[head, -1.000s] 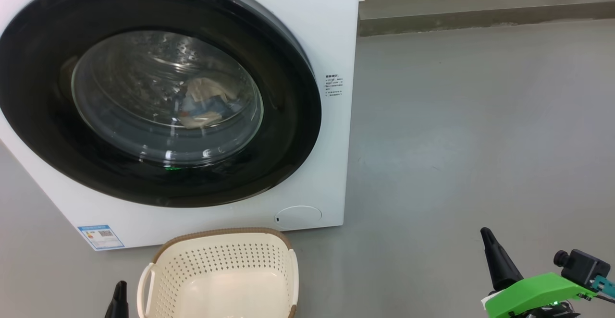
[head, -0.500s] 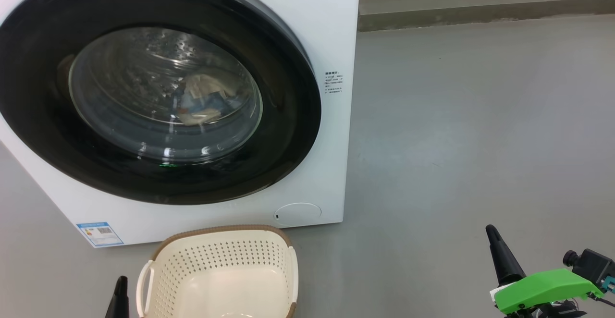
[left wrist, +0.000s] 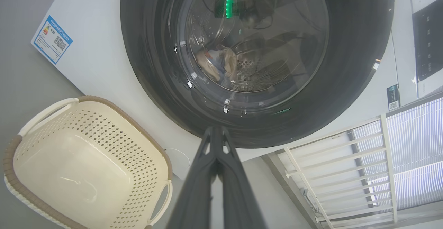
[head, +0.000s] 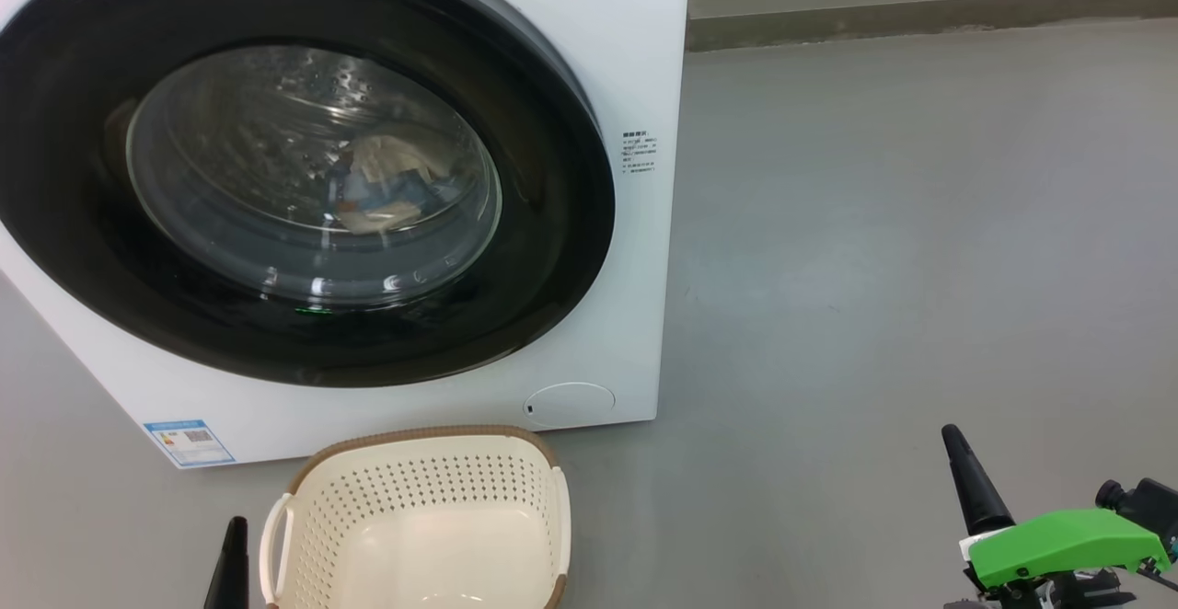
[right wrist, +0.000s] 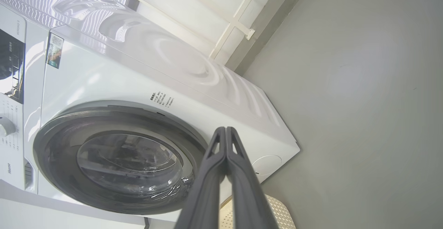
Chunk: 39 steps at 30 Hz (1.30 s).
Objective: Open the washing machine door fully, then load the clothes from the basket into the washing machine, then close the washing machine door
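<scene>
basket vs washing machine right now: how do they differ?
The basket is empty, its bottom bare; the washing machine holds the clothes, seen through its door. The basket is open on top; the washing machine is shut by that door. The basket is small and cream; the washing machine is big and white. Both stand on the grey floor.

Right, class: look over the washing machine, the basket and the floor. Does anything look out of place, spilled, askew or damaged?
Nothing stands out. The washing machine door is shut, the clothes lie inside behind its glass, and the basket stands upright and empty on the floor before the washing machine. No spill or damage shows.
</scene>
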Motion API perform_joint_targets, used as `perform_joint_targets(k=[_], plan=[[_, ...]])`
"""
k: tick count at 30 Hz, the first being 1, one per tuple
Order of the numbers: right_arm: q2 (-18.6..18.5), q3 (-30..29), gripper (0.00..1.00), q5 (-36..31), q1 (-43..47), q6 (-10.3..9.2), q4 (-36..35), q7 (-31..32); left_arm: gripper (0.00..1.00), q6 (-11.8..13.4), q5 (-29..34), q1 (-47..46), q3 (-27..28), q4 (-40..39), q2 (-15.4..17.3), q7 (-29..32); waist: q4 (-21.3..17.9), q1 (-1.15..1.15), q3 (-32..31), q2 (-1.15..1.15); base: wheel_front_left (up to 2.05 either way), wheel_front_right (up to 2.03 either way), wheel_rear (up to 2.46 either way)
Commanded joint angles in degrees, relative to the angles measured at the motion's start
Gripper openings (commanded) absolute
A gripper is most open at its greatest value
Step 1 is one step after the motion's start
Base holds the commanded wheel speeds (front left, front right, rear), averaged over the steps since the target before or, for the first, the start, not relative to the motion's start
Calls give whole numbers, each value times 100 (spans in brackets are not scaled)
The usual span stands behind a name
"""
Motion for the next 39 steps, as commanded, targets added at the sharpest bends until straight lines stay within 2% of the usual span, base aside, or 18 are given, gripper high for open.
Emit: perform_joint_targets(k=[1, 39], plan=[[-33, -8, 0, 141, -304, 6, -182, 46, 0, -9, -121, -305, 166, -175, 44, 33, 0, 0, 5, 0, 0, 0, 0], [194, -606, 0, 2186, -400, 1, -344, 691, 0, -13, -1803, -633, 558, -220, -345, 675, -10, 0, 175, 0, 0, 0, 0]])
